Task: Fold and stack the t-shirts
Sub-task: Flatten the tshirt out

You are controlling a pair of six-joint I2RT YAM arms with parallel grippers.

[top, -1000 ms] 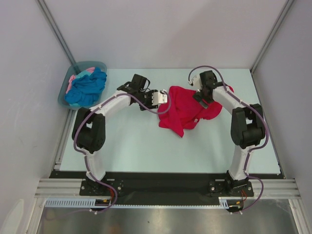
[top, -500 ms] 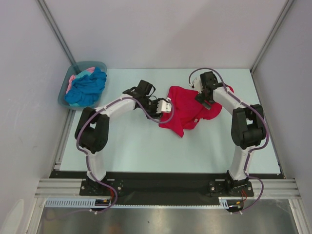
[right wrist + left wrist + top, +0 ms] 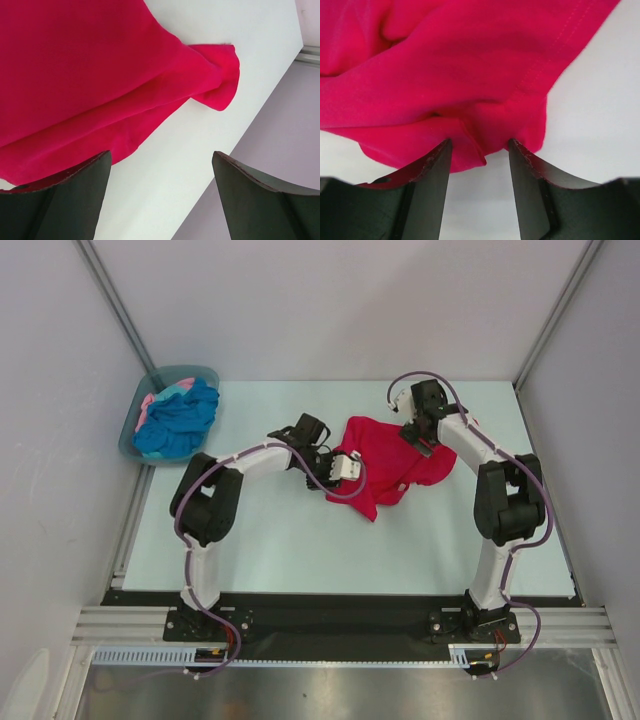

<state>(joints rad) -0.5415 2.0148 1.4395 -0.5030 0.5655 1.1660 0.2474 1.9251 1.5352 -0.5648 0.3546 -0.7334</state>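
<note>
The crimson-red t-shirt (image 3: pixel 388 462) lies crumpled in the middle of the table. My left gripper (image 3: pixel 347 472) is at its left edge. In the left wrist view its jaws stand open (image 3: pixel 480 145), and a folded hem of the red shirt (image 3: pixel 445 75) reaches just between the tips without being pinched. My right gripper (image 3: pixel 417 438) hovers over the shirt's far side. It is open wide (image 3: pixel 161 157) above bare table, and the red cloth (image 3: pixel 75 65) lies beside its left finger. The turquoise-blue t-shirt (image 3: pixel 180 420) and a strip of the pale pink one (image 3: pixel 148 402) are heaped at the far left.
The blue and pink shirts sit in a grey-teal plastic tub (image 3: pixel 185 371) at the table's far left corner. Grey walls close in the pale table (image 3: pixel 280 540) on the left, back and right. The right wrist view shows the table's edge against the wall (image 3: pixel 280 100).
My left gripper has swung right and nearer, up to the red shirt's left edge. The right gripper has drifted slightly toward the back. The shirt has not moved.
</note>
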